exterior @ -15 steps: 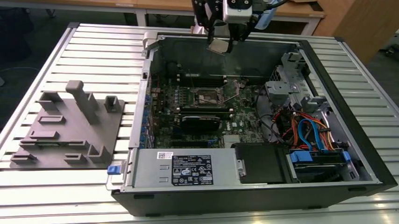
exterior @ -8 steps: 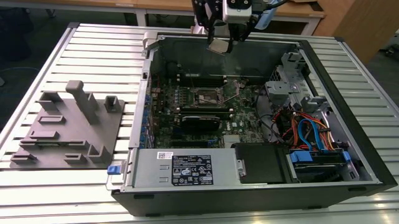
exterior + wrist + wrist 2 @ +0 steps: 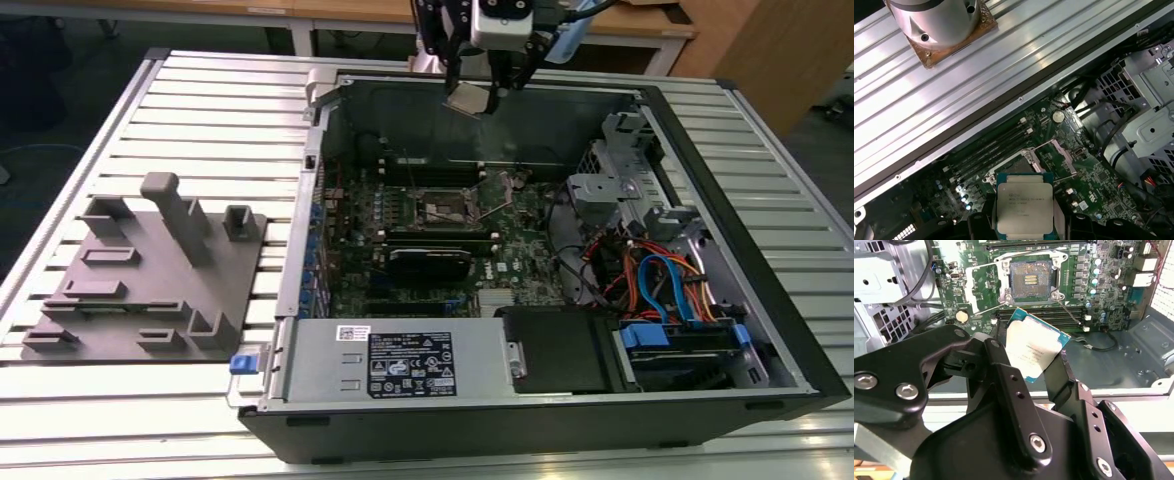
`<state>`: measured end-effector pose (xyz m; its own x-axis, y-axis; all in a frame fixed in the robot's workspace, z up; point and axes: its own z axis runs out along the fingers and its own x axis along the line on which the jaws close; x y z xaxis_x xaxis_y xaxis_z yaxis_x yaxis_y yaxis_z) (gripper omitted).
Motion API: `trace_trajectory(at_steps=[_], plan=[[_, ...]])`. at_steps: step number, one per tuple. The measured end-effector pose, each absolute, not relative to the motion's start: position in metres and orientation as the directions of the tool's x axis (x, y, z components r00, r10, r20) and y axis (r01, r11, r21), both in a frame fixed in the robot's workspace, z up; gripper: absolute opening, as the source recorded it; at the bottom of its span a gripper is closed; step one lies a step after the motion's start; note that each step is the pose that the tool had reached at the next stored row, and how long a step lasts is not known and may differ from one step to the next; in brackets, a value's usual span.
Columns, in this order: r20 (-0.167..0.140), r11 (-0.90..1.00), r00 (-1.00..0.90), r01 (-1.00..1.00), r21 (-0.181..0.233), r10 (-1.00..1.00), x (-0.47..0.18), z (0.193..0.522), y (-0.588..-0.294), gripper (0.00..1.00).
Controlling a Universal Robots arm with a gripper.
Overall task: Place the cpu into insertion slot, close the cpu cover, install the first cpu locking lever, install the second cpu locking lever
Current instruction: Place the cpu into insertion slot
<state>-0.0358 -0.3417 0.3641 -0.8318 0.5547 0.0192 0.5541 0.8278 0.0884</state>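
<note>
Fixture (image 3: 147,270), grey, at exterior view's left, well apart from open case (image 3: 534,435). Gripper (image 3: 477,92) above case's far wall, clamped on tilted cpu (image 3: 469,98), clear of green board (image 3: 400,260). Second wrist view: slot (image 3: 1030,281) bare, dark centre exposed, cover (image 3: 968,282) swung open beside it. First wrist view: cpu (image 3: 1025,207) lid face-on, print visible.

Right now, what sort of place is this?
Probably a robotics lab or workshop: an open computer case on a slatted metal table, a grey fixture block beside it, the gripper holding the cpu.
</note>
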Motion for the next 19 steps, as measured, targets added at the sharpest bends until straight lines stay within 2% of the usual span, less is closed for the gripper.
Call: trace_trajectory(at_steps=[19], plan=[[0.019,0.815,-0.819,0.573,0.088,0.574,-0.0359,0.3640,-0.3417,0.54]])
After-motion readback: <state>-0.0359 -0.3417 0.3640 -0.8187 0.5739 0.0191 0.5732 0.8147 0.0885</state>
